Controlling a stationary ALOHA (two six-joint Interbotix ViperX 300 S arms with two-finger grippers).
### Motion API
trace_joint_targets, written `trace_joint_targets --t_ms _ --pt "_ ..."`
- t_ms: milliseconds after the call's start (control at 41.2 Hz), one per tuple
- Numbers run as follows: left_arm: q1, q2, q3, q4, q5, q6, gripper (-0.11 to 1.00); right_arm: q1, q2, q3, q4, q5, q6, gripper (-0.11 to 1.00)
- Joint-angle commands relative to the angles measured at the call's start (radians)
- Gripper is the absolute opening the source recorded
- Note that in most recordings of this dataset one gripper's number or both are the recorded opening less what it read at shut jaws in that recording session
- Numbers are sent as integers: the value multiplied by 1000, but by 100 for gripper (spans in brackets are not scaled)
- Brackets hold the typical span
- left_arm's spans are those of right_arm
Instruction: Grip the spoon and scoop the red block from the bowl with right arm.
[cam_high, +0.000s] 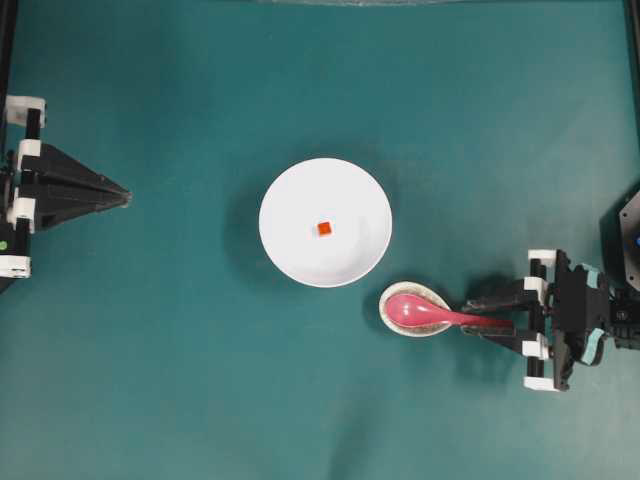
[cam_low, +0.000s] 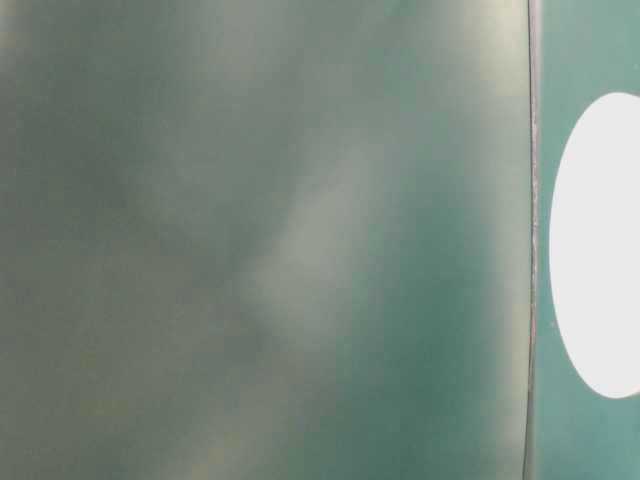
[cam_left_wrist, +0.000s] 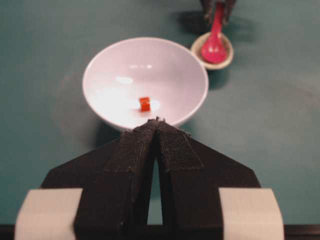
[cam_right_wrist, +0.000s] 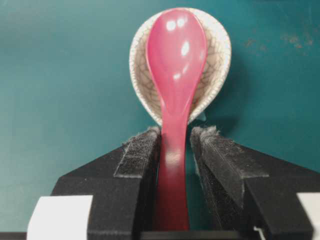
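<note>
We are looking at a robotics lab bench, not a home: a plain teal-green surface (cam_high: 200, 380) carries only a few staged props, with a black robot arm (cam_high: 50, 190) mounted at one edge and another black robot arm (cam_high: 575, 320) at the opposite edge.

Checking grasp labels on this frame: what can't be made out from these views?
- Table-level view: almost all blur; only a white oval at the right edge, cut off.
- Right gripper astride the glossy pink spoon handle: a gap shows on one side, so pad contact is unclear.
- Spoon handle's end: hidden between the jaws in every view.
- Small crackled grey-cream dish: its floor is covered by the spoon.
- Left gripper: base cut off by the frame edge.
</note>
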Motion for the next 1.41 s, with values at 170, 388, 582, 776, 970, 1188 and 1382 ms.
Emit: trace_joint_targets --t_ms 170,388,582,776,970,1188,1382 --pt "2 8 -17 3 -5 0 0 0 -17 2 0 -3 -2 37" --pt "2 8 -17 3 -5 0 0 0 -17 3 0 -5 -2 29" --pt "2 8 -17 3 -5 0 0 0 -17 3 0 -5 -2 24" --pt "2 8 -17 3 -5 0 0 -8 -21 -3 0 11 2 24" --pt "2 8 -17 3 -6 0 0 -28 -63 -9 2 54 2 31" --pt "2 8 -17 3 -6 0 0 -64 -132 -11 0 110 -6 56" --pt "2 6 -17 3 -8 0 0 -71 -169 -17 2 94 -5 58"
